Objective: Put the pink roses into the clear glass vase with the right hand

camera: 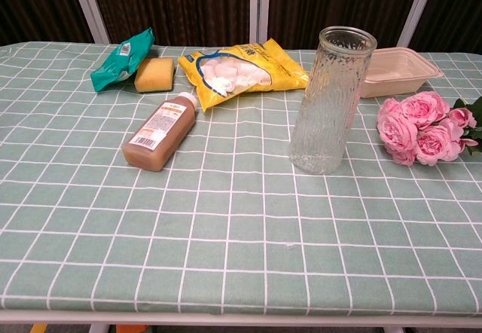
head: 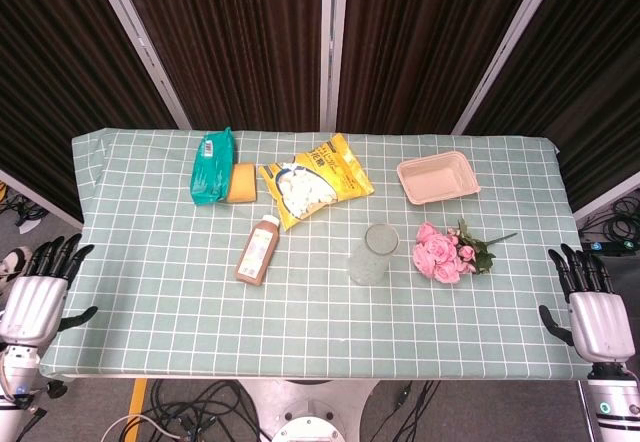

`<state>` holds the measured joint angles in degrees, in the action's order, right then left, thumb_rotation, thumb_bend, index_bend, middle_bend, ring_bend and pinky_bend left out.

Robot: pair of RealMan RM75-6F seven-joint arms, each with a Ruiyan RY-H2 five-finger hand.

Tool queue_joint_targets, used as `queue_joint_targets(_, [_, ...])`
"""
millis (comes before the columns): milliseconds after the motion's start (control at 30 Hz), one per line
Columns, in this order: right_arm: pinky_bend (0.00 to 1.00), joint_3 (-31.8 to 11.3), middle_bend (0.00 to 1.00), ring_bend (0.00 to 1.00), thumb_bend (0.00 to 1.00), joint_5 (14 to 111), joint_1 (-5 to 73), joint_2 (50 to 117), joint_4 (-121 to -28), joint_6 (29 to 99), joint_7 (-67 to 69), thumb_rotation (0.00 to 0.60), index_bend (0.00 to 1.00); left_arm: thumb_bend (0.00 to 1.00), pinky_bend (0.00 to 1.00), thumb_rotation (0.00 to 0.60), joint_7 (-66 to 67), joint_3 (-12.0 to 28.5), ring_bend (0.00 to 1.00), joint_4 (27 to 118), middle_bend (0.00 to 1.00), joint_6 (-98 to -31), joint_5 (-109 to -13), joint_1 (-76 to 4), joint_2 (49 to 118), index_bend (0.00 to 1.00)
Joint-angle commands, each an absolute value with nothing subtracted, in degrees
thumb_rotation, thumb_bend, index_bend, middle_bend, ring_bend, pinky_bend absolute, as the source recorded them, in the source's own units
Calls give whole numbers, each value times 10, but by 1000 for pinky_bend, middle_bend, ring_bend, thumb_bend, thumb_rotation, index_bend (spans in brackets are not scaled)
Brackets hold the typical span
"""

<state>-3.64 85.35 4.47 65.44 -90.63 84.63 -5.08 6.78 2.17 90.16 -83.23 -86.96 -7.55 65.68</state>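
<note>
A bunch of pink roses (head: pixel 443 253) (camera: pixel 419 127) lies flat on the green checked cloth, blooms toward the vase and green stems pointing right. The clear glass vase (head: pixel 373 255) (camera: pixel 329 100) stands upright and empty just left of the roses. My right hand (head: pixel 595 306) hangs off the table's right front corner, fingers apart, holding nothing, well away from the roses. At the left front corner my left hand (head: pixel 38 290) is likewise spread and empty. Neither hand shows in the chest view.
A brown bottle (head: pixel 257 250) (camera: pixel 160 132) lies on its side left of the vase. Behind it are a yellow snack bag (head: pixel 314 179) (camera: pixel 242 68), a yellow sponge (head: pixel 241 182), a teal packet (head: pixel 213 165) and a pink tray (head: pixel 437 178) (camera: pixel 395 71).
</note>
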Motion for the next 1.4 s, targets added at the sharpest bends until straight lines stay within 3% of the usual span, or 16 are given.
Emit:
queue_joint_targets(33, [0, -37, 0, 0, 249, 851, 45, 653, -906, 844, -52, 600, 0, 107, 102, 600, 66, 21, 0, 900, 28, -833, -868, -74, 658, 128])
queue_joint_targets(367, [0, -45, 0, 0, 248, 824, 55, 652, -899, 817, -58, 600, 0, 107, 102, 600, 54, 20, 0, 887, 28, -829, -867, -76, 666, 127])
queue_joint_targets(600, [0, -52, 0, 0, 250, 770, 84, 674, -862, 739, -76, 600, 0, 107, 102, 600, 47, 15, 0, 881, 28, -829, -874, -76, 667, 127])
queue_joint_targets(1000, [0, -68, 0, 0, 109, 773, 220, 685, -817, 568, -150, 600, 0, 107, 102, 600, 23, 16, 0, 852, 28, -837, -869, -71, 681, 128])
queue_joint_targets(1400, [0, -67, 0, 0, 101, 758, 284, 746, -761, 488, -121, 600, 0, 107, 102, 600, 16, 16, 0, 845, 28, -834, -872, -74, 680, 128])
